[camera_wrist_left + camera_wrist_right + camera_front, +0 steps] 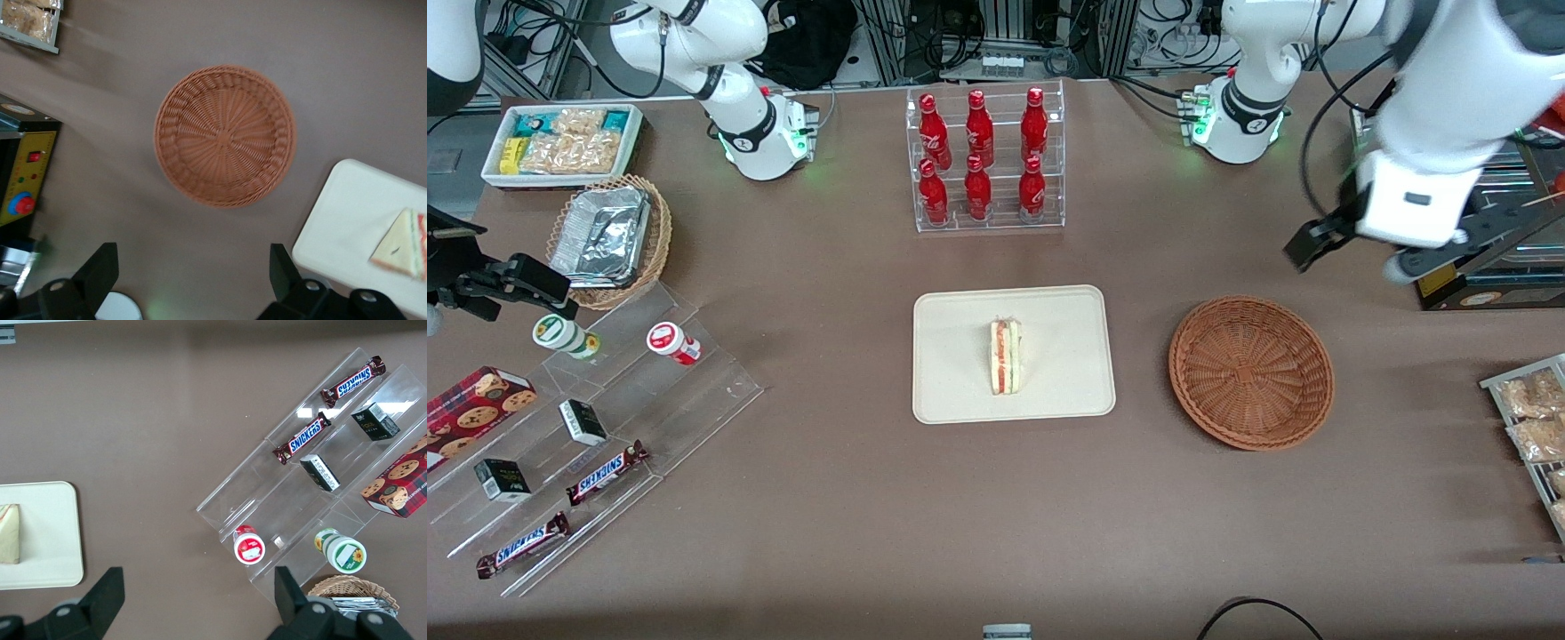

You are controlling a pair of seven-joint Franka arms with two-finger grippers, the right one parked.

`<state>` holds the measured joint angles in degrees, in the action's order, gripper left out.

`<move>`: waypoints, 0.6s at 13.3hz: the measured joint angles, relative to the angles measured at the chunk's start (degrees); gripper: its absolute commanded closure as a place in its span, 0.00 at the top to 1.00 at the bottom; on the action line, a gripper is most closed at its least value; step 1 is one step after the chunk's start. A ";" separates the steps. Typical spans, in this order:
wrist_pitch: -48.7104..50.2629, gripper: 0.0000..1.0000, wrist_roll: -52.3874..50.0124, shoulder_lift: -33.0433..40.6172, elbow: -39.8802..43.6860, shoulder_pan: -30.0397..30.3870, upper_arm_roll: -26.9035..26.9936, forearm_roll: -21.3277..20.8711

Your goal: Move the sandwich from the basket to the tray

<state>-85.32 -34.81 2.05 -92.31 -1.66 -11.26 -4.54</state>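
Observation:
The sandwich [1005, 357], a pale wedge with red and green filling, lies near the middle of the cream tray [951, 391]. It also shows in the left wrist view as the sandwich [402, 243] on the tray [347, 213]. The reddish-brown wicker basket [1251, 371] sits beside the tray toward the working arm's end, with nothing in it; the basket [225, 135] shows fully from above. My gripper [1352, 258] hangs open high above the table, farther from the front camera than the basket, with nothing between its fingers; this gripper [191, 263] is apart from both.
A clear rack of red bottles [983, 160] stands farther back than the tray. A yellow-and-black box with a red button [23, 180] sits near my gripper. Snack packets [1534, 427] lie at the working arm's end. A stepped acrylic shelf [605, 418] and foil-filled tan basket [609, 240] are toward the parked arm's end.

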 measured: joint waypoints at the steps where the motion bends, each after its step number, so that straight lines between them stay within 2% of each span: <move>1: 1.59 1.00 3.93 0.88 -0.10 1.82 0.01 0.39; 5: 4.74 1.00 15.00 3.11 -0.41 6.81 0.49 2.47; 8: 4.65 1.00 24.01 3.35 -0.35 7.60 3.88 3.53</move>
<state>-80.67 -10.80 5.40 -92.66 5.94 -7.38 -1.02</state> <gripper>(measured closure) 0.000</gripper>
